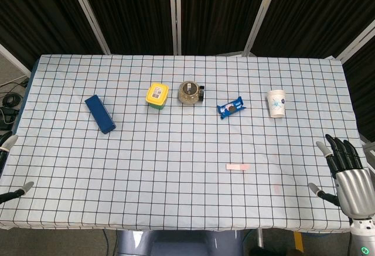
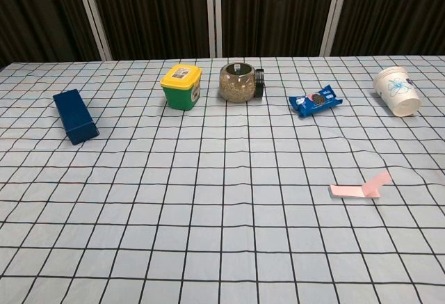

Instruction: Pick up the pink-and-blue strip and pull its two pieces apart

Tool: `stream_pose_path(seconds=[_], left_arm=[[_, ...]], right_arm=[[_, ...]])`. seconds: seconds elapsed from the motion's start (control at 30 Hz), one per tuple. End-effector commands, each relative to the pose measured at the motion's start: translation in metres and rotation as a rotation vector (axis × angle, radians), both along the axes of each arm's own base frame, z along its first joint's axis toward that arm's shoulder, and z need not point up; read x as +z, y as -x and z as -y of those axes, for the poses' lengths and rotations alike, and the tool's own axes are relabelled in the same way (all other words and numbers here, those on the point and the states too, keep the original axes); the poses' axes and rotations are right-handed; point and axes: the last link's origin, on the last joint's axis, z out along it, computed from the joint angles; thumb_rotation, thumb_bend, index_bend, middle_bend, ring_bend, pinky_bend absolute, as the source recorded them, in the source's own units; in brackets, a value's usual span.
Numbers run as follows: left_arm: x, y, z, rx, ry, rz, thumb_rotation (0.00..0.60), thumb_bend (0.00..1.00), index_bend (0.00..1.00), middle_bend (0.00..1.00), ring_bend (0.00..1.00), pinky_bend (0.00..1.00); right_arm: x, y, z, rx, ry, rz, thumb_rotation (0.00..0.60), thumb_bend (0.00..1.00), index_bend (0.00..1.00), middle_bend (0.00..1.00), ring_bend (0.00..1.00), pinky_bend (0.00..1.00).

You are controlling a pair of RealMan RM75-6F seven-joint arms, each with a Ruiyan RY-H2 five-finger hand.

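**A thin strip waits near the robot hands**

Closest to the camera, at the near edge of the checked cloth surface [image 1: 176, 209], are the two robot hands. The right robot hand [image 1: 345, 171], silver with black fingers, holds nothing and its fingers are spread apart. Only two grey fingertips of the left robot hand [image 1: 13, 168] peek in at the edge. They sit apart with nothing between them, so it looks released too.

A little further in lies the small flat pink strip [image 2: 360, 188], on the right half of the surface, nearer the right robot hand. In the chest view one end lifts up off the cloth like a flap. I can only see pink, not the blue.

It looks very light, thin and bendy. It could slide on the cloth, so a gentle pinch is best. The lifted end [image 2: 379, 179] looks like the easiest place to grab.

Far back is a row: a dark blue box [image 1: 99, 113], a green tub with a yellow lid [image 1: 157, 95], a glass jar of grains [image 1: 190, 92], a blue snack packet [image 1: 231, 108] and a white paper cup [image 1: 276, 103].
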Motion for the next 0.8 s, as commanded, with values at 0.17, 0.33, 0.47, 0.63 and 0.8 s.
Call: stream_pose_path(seconds=[0.17,0.33,0.47,0.63,0.8], left_arm=[[0.0,-0.001,0.0,-0.008,0.006,0.003,0.6,0.0,0.0,0.0,0.0,0.0],[-0.003,0.0,0.002,0.01,0.038,-0.017,0.6,0.0,0.0,0.0,0.0,0.0],[-0.007,0.002,-0.001,0.026,0.048,-0.036,0.6,0.0,0.0,0.0,0.0,0.0],[-0.01,0.005,-0.008,0.055,0.031,-0.053,0.6,0.0,0.0,0.0,0.0,0.0],[-0.012,0.006,-0.011,0.062,0.021,-0.066,0.6,0.0,0.0,0.0,0.0,0.0]], right_arm=[[-0.001,0.002,0.001,-0.005,-0.012,-0.01,0.6,0.0,0.12,0.0,0.0,0.0],[-0.011,0.003,0.01,0.022,-0.087,-0.049,0.6,0.0,0.21,0.0,0.0,0.0],[-0.032,0.002,0.03,0.115,-0.239,-0.161,0.6,0.0,0.28,0.0,0.0,0.0],[-0.061,-0.005,0.064,0.255,-0.398,-0.176,0.6,0.11,0.43,0.04,0.0,0.0],[-0.084,-0.009,0.089,0.349,-0.421,-0.24,0.6,0.23,0.48,0.07,0.0,0.0]])
